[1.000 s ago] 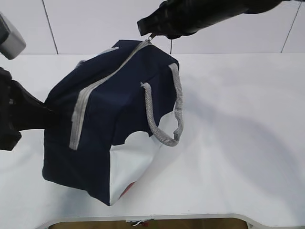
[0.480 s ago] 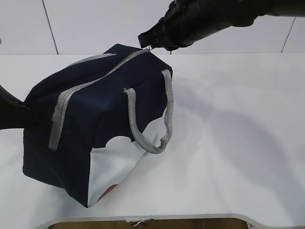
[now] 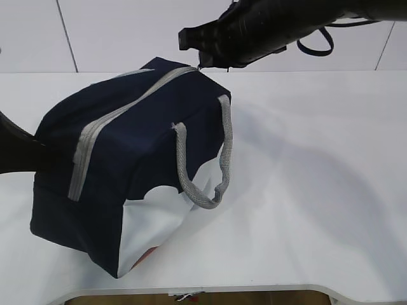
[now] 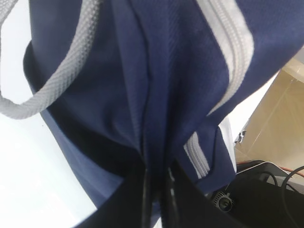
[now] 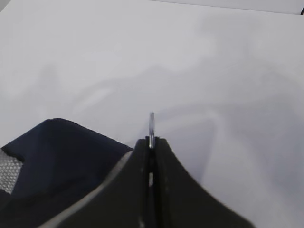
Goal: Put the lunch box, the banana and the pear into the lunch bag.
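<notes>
While the lunch bag [image 3: 127, 171] is pinched by the left tool [image 4: 156, 190], its ring pull [image 5: 151, 127] is held by the right tool [image 5: 151, 142]; the zipper [image 3: 114, 121] likely gets pulled open next.

White tabletop [image 3: 318, 190] with a rounded front edge, evenly lit and carrying soft grey shadows. Behind it, a white panelled wall [image 3: 127, 32] divided by thin dark vertical seams. Below the front edge, a strip of brown floor [image 3: 254, 298]; the left wrist view shows a tan surface [image 4: 280, 118] beside the tabletop.
</notes>
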